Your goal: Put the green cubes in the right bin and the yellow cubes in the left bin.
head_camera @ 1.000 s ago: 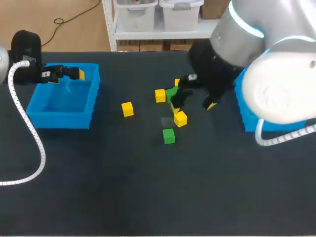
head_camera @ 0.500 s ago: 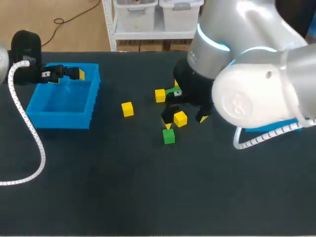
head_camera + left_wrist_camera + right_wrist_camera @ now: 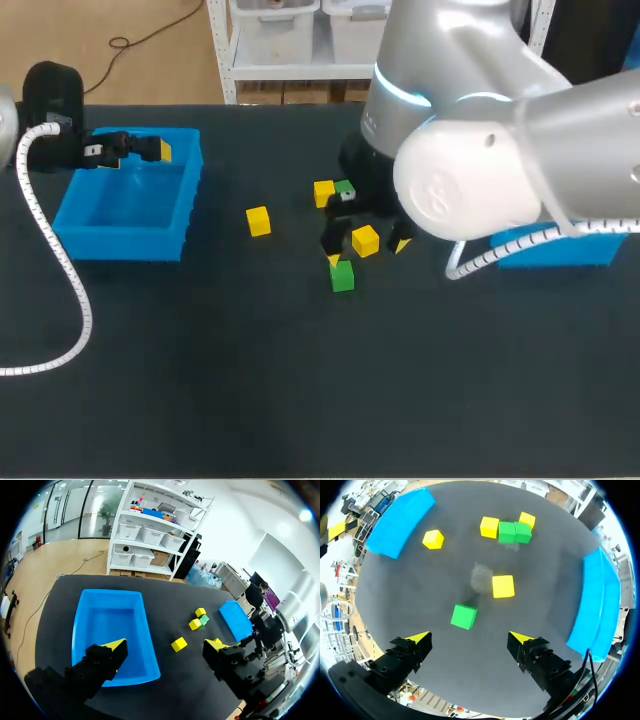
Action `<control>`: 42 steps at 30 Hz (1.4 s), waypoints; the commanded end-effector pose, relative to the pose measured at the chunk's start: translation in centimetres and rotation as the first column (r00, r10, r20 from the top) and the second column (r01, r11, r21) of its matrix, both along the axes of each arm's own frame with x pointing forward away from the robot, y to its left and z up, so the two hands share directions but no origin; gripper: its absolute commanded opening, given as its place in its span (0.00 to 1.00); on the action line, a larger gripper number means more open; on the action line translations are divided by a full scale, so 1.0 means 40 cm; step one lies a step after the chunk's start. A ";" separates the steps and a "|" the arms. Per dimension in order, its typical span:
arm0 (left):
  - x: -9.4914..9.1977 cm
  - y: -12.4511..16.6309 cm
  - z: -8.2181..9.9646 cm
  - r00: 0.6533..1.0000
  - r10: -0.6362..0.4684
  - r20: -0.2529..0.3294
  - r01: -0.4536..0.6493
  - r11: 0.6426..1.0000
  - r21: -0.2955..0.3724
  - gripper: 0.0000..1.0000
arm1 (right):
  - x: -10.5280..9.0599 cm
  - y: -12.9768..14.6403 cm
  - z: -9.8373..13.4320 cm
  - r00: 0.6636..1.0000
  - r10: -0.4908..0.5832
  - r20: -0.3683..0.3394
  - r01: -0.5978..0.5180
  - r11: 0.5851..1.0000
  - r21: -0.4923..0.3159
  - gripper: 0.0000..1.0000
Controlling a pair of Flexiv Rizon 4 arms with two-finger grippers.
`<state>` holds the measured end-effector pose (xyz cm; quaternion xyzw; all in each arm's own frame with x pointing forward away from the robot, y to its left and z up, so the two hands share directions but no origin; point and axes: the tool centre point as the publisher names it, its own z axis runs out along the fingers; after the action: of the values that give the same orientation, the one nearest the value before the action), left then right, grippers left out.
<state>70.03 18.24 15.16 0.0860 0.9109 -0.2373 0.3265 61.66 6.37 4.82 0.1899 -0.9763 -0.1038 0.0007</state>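
Several yellow cubes lie mid-table: one alone (image 3: 258, 220), one (image 3: 324, 193) beside a green cube (image 3: 345, 188), and one (image 3: 365, 240) under my right gripper (image 3: 367, 252). A lone green cube (image 3: 342, 276) sits just in front of it. In the right wrist view the open right gripper (image 3: 470, 640) hovers above, with the lone green cube (image 3: 464, 616) just ahead of its fingers, the yellow cube (image 3: 503, 586) farther on, and two green cubes (image 3: 515, 531) beyond. My left gripper (image 3: 130, 150) hangs open and empty over the left bin's (image 3: 175, 215) back edge; the left wrist view shows its open fingers (image 3: 112, 647) above the bin (image 3: 145, 645).
The right blue bin (image 3: 560, 248) is mostly hidden behind my bulky right arm (image 3: 480, 150); the right wrist view shows it (image 3: 597, 605) off to the gripper's side. The left arm's white cable (image 3: 60, 270) loops over the table's left part.
My right arm has swung left and forward from the right bin's side, bringing its open gripper over the yellow and lone green cubes. The left arm and the cubes have stayed put.
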 end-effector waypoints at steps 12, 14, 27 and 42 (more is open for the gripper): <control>-0.001 0.005 -0.004 1.000 -0.006 0.007 0.006 1.000 -0.010 1.00 | 0.016 0.026 -0.048 0.998 0.009 -0.054 -0.015 0.994 -0.105 1.00; -0.001 0.005 -0.004 1.000 -0.006 0.007 0.006 1.000 -0.010 1.00 | 0.005 0.032 -0.051 0.998 0.017 -0.059 -0.024 0.992 -0.127 1.00; -0.001 0.005 -0.004 1.000 -0.006 0.007 0.006 1.000 -0.010 1.00 | -0.003 0.048 -0.075 0.996 0.036 -0.083 -0.050 0.984 -0.171 1.00; -0.001 0.005 -0.004 1.000 -0.006 0.007 0.006 1.000 -0.010 1.00 | 0.000 0.056 -0.111 0.987 0.014 -0.159 -0.043 0.983 -0.180 1.00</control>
<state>70.03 18.23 15.15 0.0860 0.9109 -0.2373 0.3265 61.13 8.28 0.52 0.1956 -0.9762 -0.0295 0.0888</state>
